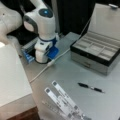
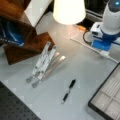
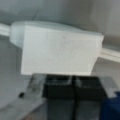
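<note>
Sitting toward a front view's left, the folded metal stand (image 2: 44,62) is lying flat on the grey table (image 2: 82,72), with the black pen (image 2: 68,90) resting just to its right and well apart from the open compartment box (image 2: 107,100) at the far right. Showing in the wrist view, the gripper (image 3: 73,82) is pointing at a white block (image 3: 58,51) — its dark fingers (image 3: 58,86) pressed together, jaws closed, gripping nothing.

two high opposite fronts, close wrist
</note>
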You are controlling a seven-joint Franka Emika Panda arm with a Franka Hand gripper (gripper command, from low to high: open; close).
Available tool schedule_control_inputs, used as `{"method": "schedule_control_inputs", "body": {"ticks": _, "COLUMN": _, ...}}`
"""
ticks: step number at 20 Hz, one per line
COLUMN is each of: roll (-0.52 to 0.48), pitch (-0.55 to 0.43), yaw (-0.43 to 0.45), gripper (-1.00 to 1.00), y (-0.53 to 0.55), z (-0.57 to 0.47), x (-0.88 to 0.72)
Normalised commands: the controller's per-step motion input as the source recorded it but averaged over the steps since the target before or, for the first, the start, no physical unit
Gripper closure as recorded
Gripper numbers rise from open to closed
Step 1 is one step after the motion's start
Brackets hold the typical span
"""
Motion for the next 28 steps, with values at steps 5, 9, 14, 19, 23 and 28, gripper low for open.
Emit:
{"method": "schedule_control_inputs", "body": {"ticks": 5, "roll": 0.127, "pitch": -0.498, "yaw": -0.109, "gripper": 1.0, "y": 0.09, "z": -0.41, "x": -0.73}}
{"method": "schedule_control_inputs", "body": {"ticks": 9, "roll": 0.118, "pitch": -0.543, "yaw": -0.106, "gripper": 1.0, "y": 0.07, "z": -0.47, "x": -0.72}}
{"method": "schedule_control_inputs", "body": {"ticks": 14, "roll": 0.111, "pitch": -0.554, "yaw": -0.101, "gripper": 1.0, "y": -0.03, "z": -0.46, "x": -0.72}}
{"method": "schedule_control_inputs", "body": {"ticks": 19, "roll": 0.101, "pitch": -0.55, "yaw": -0.103, "gripper": 1.0, "y": -0.15, "z": -0.39, "x": -0.74}}
{"method": "schedule_control_inputs", "body": {"ticks": 23, "roll": 0.09, "pitch": -0.558, "yaw": -0.099, "gripper": 1.0, "y": -0.2, "z": -0.43, "x": -0.76}}
{"method": "schedule_control_inputs", "body": {"ticks": 28, "roll": 0.072, "pitch": -0.581, "yaw": -0.107, "gripper": 1.0, "y": -0.23, "z": -0.46, "x": -0.8}}
